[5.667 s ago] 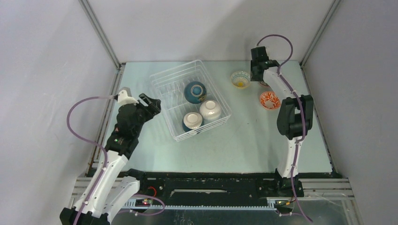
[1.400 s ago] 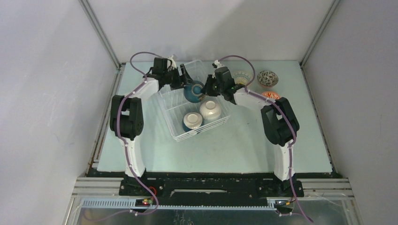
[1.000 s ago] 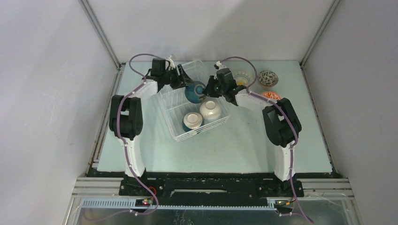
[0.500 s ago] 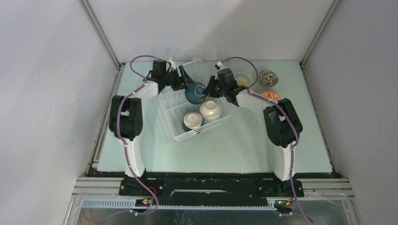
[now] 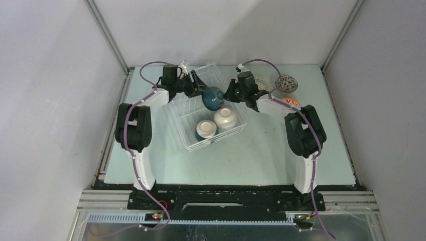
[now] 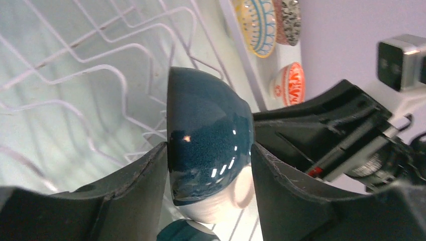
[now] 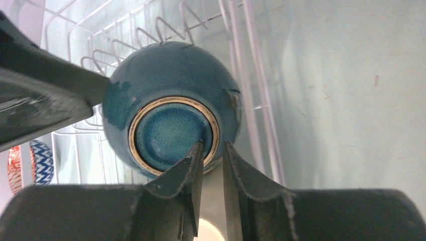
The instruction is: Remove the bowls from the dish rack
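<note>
The dark teal bowl (image 5: pixel 213 97) hangs tilted on its side over the far part of the white wire dish rack (image 5: pixel 187 139). My left gripper (image 5: pixel 199 91) is closing across its body; in the left wrist view the bowl (image 6: pixel 208 135) fills the gap between both fingers (image 6: pixel 135 186). My right gripper (image 5: pixel 229 93) meets it from the other side. In the right wrist view the gripper (image 7: pixel 213 146) pinches the foot ring of the bowl (image 7: pixel 171 85), one finger inside the ring, one outside. Two pale bowls (image 5: pixel 225 118) (image 5: pixel 206 129) lie upside down in the rack.
Right of the rack, on the table, stand a yellow bowl (image 5: pixel 261 80), a speckled bowl (image 5: pixel 286 83) and a red-patterned bowl (image 5: pixel 293 102), the last partly behind my right arm. The rack's tines (image 6: pixel 100 65) rise just under the held bowl.
Both grippers have moved in on the teal bowl from either side, and it now sits higher over the rack's far side. The two pale bowls have not moved.
</note>
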`<state>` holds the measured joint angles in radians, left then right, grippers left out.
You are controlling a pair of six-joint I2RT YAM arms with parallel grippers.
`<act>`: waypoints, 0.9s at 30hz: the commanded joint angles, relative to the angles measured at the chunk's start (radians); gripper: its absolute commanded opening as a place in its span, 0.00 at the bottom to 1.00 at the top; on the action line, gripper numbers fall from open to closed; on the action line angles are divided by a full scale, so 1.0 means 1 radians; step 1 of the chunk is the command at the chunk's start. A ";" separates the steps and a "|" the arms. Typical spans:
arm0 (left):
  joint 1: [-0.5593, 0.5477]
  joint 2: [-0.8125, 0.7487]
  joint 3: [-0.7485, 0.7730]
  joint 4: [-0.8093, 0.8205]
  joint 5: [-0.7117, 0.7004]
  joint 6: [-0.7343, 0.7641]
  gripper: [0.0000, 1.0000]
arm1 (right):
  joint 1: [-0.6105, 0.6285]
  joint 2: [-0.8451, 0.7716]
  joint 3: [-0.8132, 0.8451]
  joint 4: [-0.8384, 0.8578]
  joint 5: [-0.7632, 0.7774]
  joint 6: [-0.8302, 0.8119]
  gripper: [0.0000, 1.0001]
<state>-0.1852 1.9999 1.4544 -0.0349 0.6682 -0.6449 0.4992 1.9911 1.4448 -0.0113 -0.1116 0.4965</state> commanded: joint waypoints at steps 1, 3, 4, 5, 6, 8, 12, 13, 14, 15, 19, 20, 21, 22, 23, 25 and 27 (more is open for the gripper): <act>-0.037 -0.071 -0.030 0.106 0.141 -0.096 0.61 | -0.002 -0.034 -0.026 -0.028 0.018 -0.031 0.28; -0.039 -0.070 -0.046 0.155 0.154 -0.128 0.60 | -0.010 -0.043 -0.032 -0.021 0.010 -0.030 0.28; -0.039 -0.068 -0.055 0.182 0.159 -0.145 0.60 | -0.012 -0.044 -0.033 -0.019 0.006 -0.032 0.28; -0.041 -0.064 -0.061 0.204 0.162 -0.161 0.60 | -0.012 -0.045 -0.033 -0.018 0.004 -0.032 0.28; -0.043 -0.060 -0.063 0.221 0.164 -0.172 0.59 | -0.013 -0.047 -0.033 -0.019 0.003 -0.031 0.28; -0.048 -0.048 -0.062 0.236 0.164 -0.180 0.59 | -0.013 -0.050 -0.034 -0.017 0.001 -0.033 0.28; -0.051 -0.021 -0.057 0.254 0.163 -0.193 0.52 | -0.014 -0.057 -0.033 -0.018 -0.001 -0.035 0.28; -0.051 -0.017 -0.058 0.269 0.163 -0.198 0.50 | -0.014 -0.060 -0.033 -0.021 0.001 -0.037 0.28; -0.052 -0.015 -0.061 0.279 0.164 -0.205 0.47 | -0.015 -0.063 -0.033 -0.024 0.003 -0.038 0.28; -0.053 -0.013 -0.063 0.289 0.165 -0.209 0.42 | -0.017 -0.068 -0.033 -0.025 0.004 -0.039 0.28; -0.051 -0.012 -0.063 0.295 0.161 -0.211 0.30 | -0.020 -0.080 -0.033 -0.025 -0.003 -0.042 0.28; -0.051 -0.010 -0.063 0.295 0.163 -0.209 0.29 | -0.021 -0.080 -0.033 -0.021 -0.007 -0.044 0.29; -0.051 -0.008 -0.063 0.293 0.164 -0.209 0.28 | -0.022 -0.081 -0.033 -0.017 -0.012 -0.043 0.29; -0.051 -0.007 -0.063 0.294 0.167 -0.208 0.26 | -0.021 -0.081 -0.032 -0.015 -0.019 -0.043 0.29; -0.051 -0.006 -0.064 0.292 0.169 -0.205 0.25 | -0.021 -0.081 -0.033 -0.015 -0.020 -0.044 0.29; -0.051 -0.009 -0.066 0.278 0.168 -0.192 0.19 | -0.021 -0.085 -0.034 -0.017 -0.018 -0.044 0.29; -0.052 -0.010 -0.067 0.270 0.172 -0.187 0.13 | -0.021 -0.090 -0.033 -0.017 -0.016 -0.044 0.29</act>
<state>-0.2268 2.0125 1.4025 0.1848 0.7712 -0.8284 0.4805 1.9530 1.4143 -0.0555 -0.1223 0.4736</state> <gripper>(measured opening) 0.185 0.283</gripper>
